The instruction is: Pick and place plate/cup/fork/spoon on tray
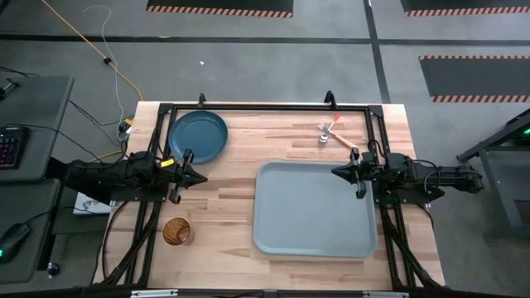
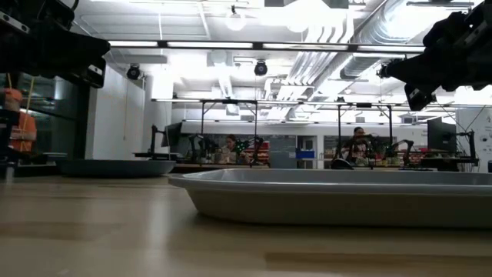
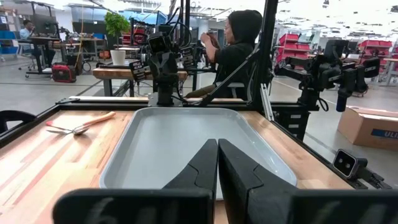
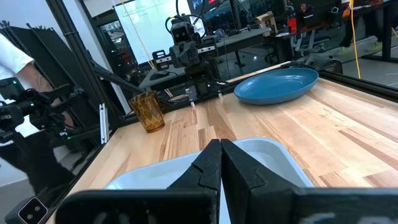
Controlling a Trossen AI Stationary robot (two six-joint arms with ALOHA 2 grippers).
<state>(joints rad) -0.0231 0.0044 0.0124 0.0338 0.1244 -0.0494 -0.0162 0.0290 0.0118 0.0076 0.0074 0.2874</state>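
Observation:
The pale grey-blue tray lies flat on the table right of centre and holds nothing. The teal-blue plate lies at the far left. The amber cup stands upright at the near left. The orange-handled fork and the silver spoon lie together at the far right. My left gripper is shut and empty, raised between the plate and the cup. My right gripper is shut and empty above the tray's far right rim.
A black frame runs along the table's far edge and down both sides by the arm bases. Bare wood lies between the cup and the tray. A person sits beyond the table's right side.

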